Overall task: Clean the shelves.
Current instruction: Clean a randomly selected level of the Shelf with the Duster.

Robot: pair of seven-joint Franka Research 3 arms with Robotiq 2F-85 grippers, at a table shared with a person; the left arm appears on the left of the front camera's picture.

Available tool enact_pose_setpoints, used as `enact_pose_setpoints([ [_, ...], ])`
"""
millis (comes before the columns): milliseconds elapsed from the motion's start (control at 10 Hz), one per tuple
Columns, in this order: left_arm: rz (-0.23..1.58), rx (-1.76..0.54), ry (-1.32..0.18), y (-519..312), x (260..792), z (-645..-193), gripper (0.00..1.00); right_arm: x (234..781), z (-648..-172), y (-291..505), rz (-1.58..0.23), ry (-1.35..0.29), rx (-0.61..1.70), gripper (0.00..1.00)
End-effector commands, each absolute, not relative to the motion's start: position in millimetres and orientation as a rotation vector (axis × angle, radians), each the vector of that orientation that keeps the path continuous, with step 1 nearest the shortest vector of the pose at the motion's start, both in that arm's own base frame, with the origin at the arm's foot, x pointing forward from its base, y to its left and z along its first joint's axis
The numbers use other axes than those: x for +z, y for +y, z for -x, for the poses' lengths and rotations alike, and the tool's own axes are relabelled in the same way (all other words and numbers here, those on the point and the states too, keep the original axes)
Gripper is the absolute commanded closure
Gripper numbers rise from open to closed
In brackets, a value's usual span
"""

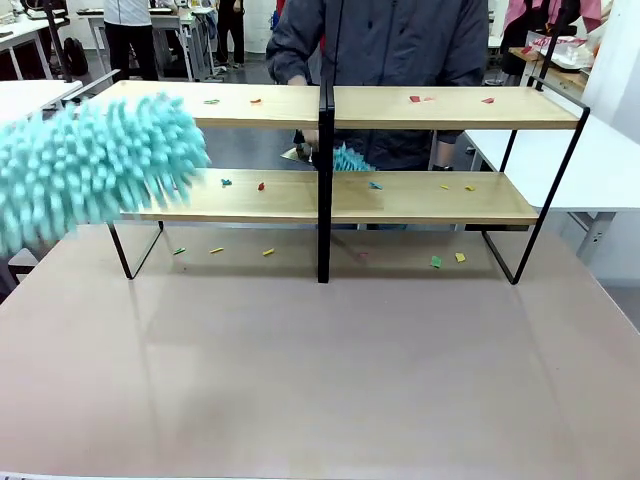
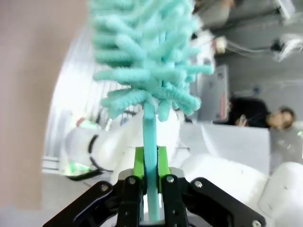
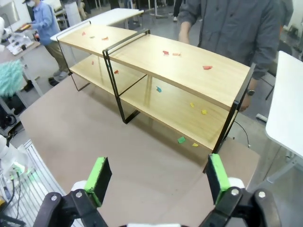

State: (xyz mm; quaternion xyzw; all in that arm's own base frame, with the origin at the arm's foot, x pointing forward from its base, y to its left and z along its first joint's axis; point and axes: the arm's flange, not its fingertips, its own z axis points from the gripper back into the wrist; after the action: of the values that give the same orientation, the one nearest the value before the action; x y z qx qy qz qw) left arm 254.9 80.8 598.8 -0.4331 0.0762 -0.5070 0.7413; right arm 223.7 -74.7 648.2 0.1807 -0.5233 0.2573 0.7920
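The shelves (image 1: 420, 197) stand across the far half of the table, two light-wood boards on a black frame with a central upright; the right wrist view looks down on the shelves (image 3: 189, 64) from farther back. Small coloured paper scraps (image 1: 420, 99) lie on both boards and on the table under them. My left gripper (image 2: 150, 163) is shut on the thin handle of a fluffy turquoise duster (image 2: 147, 52). The duster's head (image 1: 95, 165) hangs at the left end of the shelves, level with both boards. My right gripper (image 3: 158, 178) is open and holds nothing, well above the table.
A person in a dark jacket (image 1: 380, 40) stands behind the shelves, one hand (image 1: 295, 80) by the top board. Something turquoise (image 1: 352, 158) shows behind the central upright. White tables (image 1: 610, 160) flank the brown table (image 1: 320, 370).
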Motion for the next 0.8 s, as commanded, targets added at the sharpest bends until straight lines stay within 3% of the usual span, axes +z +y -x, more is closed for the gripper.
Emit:
enact_pose_setpoints([
  [0, 0.905, -1.115, 0.312, 43, 606, -265, 0.88, 648, -224, -74, -0.398, -1.129, 0.560, 0.00],
  [100, 1.001, -0.902, 0.292, 12, 593, -277, 0.88, 648, -224, -74, -0.398, -1.129, 0.560, 0.00],
  [200, 0.930, -1.148, 0.254, 50, 591, -256, 0.88, 648, -224, -74, -0.398, -1.129, 0.560, 0.00],
  [500, 0.943, -1.087, 0.299, 27, 582, -269, 0.88, 648, -224, -74, -0.398, -1.129, 0.560, 0.00],
  [600, 0.953, -1.087, 0.401, 8, 556, -280, 0.88, 648, -224, -74, -0.398, -1.129, 0.560, 0.00],
  [700, 0.920, -1.033, 0.385, -11, 538, -295, 0.88, 648, -224, -74, -0.398, -1.129, 0.560, 0.00],
])
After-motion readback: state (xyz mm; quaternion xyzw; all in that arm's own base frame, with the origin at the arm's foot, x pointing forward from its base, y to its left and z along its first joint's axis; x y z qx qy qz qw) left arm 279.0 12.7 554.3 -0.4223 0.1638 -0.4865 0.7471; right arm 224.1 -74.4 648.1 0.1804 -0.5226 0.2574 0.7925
